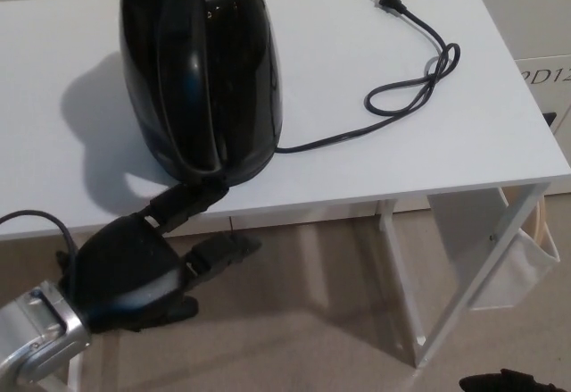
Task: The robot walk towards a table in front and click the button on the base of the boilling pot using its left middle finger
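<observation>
White counter [464,133] spans the view above beige carpet [321,321]. The black boiling pot [201,70] stands left of centre, its cord [401,88] looping right. The left hand [147,258], fingers spread and holding nothing, touches one finger [183,203] to the pot's near base.

The kettle [201,70] in front of me is glossy black, with pale glints on its curved side. It stands on a plain white worktop [357,88]. A black cord [406,88] loops across that white surface. My left hand [143,262] is black too, on a silver-grey wrist. The floor [312,321] below is beige.
</observation>
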`<state>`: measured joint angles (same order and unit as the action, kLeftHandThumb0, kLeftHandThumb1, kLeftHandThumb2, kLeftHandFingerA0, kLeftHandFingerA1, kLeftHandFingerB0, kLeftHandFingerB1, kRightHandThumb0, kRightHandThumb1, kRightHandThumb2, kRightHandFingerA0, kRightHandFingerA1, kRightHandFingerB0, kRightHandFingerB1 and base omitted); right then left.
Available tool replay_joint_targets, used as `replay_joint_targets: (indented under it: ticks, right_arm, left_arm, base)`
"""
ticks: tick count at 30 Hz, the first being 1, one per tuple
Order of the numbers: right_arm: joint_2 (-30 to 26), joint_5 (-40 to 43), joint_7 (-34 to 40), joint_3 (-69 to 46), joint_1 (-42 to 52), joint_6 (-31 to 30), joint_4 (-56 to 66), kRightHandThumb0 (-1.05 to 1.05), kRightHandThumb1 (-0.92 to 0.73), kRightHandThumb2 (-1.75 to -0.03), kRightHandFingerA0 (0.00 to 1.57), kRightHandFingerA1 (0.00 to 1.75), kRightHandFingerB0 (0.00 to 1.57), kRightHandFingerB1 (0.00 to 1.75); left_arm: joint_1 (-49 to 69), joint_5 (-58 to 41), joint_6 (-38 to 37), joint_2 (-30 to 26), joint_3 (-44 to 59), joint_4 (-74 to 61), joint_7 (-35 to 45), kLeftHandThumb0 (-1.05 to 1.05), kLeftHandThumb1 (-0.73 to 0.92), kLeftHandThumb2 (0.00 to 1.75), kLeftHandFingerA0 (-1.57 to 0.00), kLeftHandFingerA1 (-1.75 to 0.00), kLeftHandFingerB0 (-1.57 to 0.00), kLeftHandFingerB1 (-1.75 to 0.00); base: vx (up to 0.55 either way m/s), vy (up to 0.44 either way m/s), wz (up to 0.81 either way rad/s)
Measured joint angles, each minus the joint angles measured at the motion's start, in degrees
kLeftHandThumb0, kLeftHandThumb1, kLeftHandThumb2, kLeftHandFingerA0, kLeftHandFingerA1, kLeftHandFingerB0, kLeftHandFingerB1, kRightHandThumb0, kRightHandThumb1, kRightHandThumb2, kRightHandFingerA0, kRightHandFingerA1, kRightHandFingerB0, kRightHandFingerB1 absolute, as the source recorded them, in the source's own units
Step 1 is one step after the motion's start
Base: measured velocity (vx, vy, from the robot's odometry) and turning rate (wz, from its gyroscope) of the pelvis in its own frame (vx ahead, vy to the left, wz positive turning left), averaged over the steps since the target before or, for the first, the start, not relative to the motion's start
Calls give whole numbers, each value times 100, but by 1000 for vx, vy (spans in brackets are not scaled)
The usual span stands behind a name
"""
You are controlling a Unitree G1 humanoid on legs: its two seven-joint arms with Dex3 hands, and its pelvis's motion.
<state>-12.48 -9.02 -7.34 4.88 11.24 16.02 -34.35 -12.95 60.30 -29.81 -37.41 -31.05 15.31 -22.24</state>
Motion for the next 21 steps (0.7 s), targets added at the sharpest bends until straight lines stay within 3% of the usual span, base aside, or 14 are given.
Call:
replay_joint_targets:
  ticks: [1, 7, 11, 12, 14, 15, 16, 17, 21]
  right_arm:
    - [0, 0, 0, 2, 0, 0, 0, -28, -65, -59, 66, 51, 56, 47]
    - [-1, -4, -1, 22, 0, -27, 29, -27, -66, -59, 64, 51, 56, 47]
    - [-15, -7, -3, 36, 1, -40, 85, -27, -66, -59, 64, 51, 55, 46]
    - [-17, -5, -4, 36, 1, -44, 94, -28, -66, -59, 64, 51, 54, 46]
    - [-22, -5, -11, 38, -2, -56, 105, -28, -66, -59, 64, 51, 55, 46]
    - [-23, -6, -14, 39, -5, -60, 108, -28, -66, -59, 64, 50, 55, 46]
    - [-25, -7, -15, 41, -10, -68, 113, -28, -66, -59, 64, 50, 55, 46]
    - [-28, -7, -15, 43, -19, -73, 115, -28, -66, -59, 64, 50, 55, 46]
    - [-35, -4, -19, 42, -49, -90, 116, -29, -66, -59, 65, 51, 54, 46]
  left_arm:
    - [-5, 6, 0, -1, 0, 7, -4, -75, 74, 96, -16, -40, -9, -38]
    - [-110, 36, -1, -1, 1, 103, -38, -76, 75, 97, -19, -41, -10, -38]
    - [-192, 36, -7, 13, -5, 185, -38, -76, 74, 97, -20, -41, -9, -38]
    - [-209, 37, -7, 25, -9, 209, -38, -72, 90, 67, -28, -31, -14, -27]
    - [-249, 39, -7, 79, -25, 301, -38, -72, 90, 67, -28, -31, -13, -27]
    - [-266, 40, -7, 105, -34, 336, -38, -75, 73, 98, -22, -42, -9, -38]
    - [-297, 44, -8, 134, -49, 386, -38, -75, 73, 98, -22, -42, -9, -38]
    - [-344, 47, -10, 164, -75, 463, -43, -73, 89, 67, -29, -31, -13, -27]
    - [-454, 57, -10, 239, -168, 625, -45, -74, 90, 67, -31, -31, -13, -27]
  base:
    - [0, 0, 0]
    - [0, 0, 0]
    - [0, 0, 0]
    - [0, 0, 0]
    - [0, 0, 0]
    - [0, 0, 0]
    - [0, 0, 0]
    - [0, 0, 0]
    - [0, 0, 0]
